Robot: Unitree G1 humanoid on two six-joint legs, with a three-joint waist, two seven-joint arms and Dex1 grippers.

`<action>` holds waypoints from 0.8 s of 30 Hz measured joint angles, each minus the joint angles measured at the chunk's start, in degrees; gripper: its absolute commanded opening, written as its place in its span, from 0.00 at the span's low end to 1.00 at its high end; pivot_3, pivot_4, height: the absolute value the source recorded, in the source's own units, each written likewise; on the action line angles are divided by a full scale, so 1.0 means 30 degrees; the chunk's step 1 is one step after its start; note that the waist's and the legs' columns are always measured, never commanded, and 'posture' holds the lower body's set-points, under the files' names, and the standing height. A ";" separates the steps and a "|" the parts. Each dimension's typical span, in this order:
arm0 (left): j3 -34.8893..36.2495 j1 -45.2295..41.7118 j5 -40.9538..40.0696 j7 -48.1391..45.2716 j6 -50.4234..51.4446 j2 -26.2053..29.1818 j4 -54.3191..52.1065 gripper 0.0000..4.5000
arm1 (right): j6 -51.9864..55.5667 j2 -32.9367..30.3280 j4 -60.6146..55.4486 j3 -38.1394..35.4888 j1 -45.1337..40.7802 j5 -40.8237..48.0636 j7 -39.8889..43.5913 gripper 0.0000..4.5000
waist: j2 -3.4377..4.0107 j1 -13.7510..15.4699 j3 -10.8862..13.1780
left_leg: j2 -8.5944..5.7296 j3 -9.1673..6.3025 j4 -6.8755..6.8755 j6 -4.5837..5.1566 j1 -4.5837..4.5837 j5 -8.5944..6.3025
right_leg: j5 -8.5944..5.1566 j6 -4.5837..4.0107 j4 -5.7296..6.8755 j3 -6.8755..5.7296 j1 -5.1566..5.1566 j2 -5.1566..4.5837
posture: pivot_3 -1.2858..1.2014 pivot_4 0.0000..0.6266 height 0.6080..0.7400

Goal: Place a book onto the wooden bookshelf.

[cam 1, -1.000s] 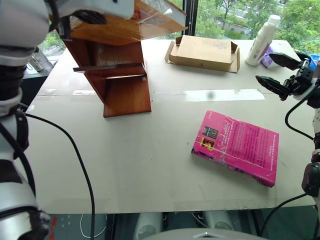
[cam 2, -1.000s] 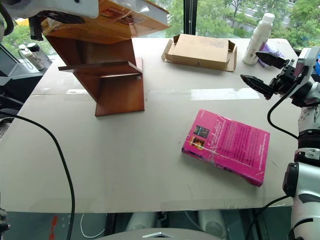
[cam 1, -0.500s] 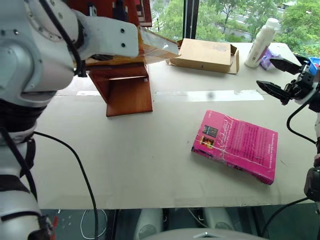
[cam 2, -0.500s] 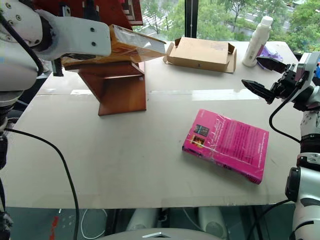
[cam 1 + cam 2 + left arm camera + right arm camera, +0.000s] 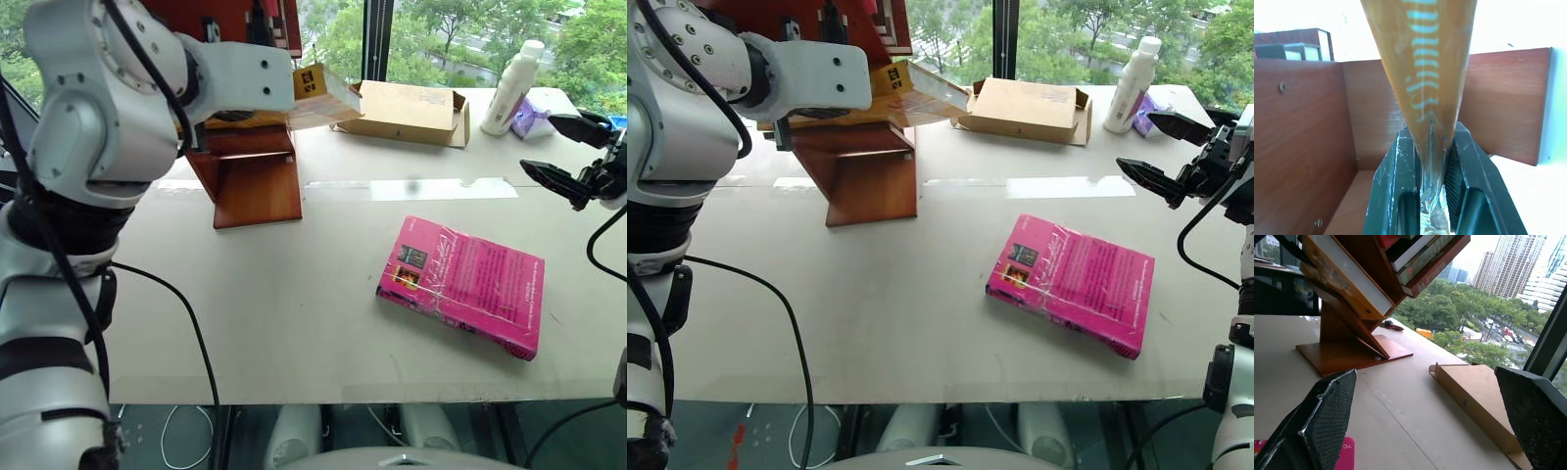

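Observation:
My left gripper (image 5: 1430, 161) is shut on the book (image 5: 318, 93), a thick yellow paperback in glossy wrap, pinched at its lower edge between the black fingers (image 5: 1398, 196). The book is held over the upper boards of the wooden bookshelf (image 5: 257, 176), a reddish-brown unit at the table's far left; whether it touches a board I cannot tell. In the left wrist view the shelf's boards (image 5: 1303, 132) stand close behind the book (image 5: 1422, 58). My right gripper (image 5: 578, 152) hangs open at the far right, holding nothing.
A pink book (image 5: 465, 284) lies flat right of the table's middle. A tan cardboard box (image 5: 407, 110) sits at the back, with a white bottle (image 5: 514, 83) to its right. Other books (image 5: 1420, 259) stand in the shelf's upper part.
My left arm has come down with the yellow book, bringing it lower against the shelf. The right gripper stays open in much the same place.

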 measured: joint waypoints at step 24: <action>0.0600 0.1728 0.0072 0.2294 -0.3648 0.0599 0.4597 0.99 | 0.1134 -0.0458 -0.2396 -0.0670 0.1658 0.0401 -0.1079 1.00 | -0.0030 -0.0071 0.0004 | -0.0008 0.0018 -0.0039 0.0037 -0.0237 -0.0034 | 0.0029 -0.0041 -0.0062 0.0050 -0.0231 0.0001 | 0.52 0.24 0.95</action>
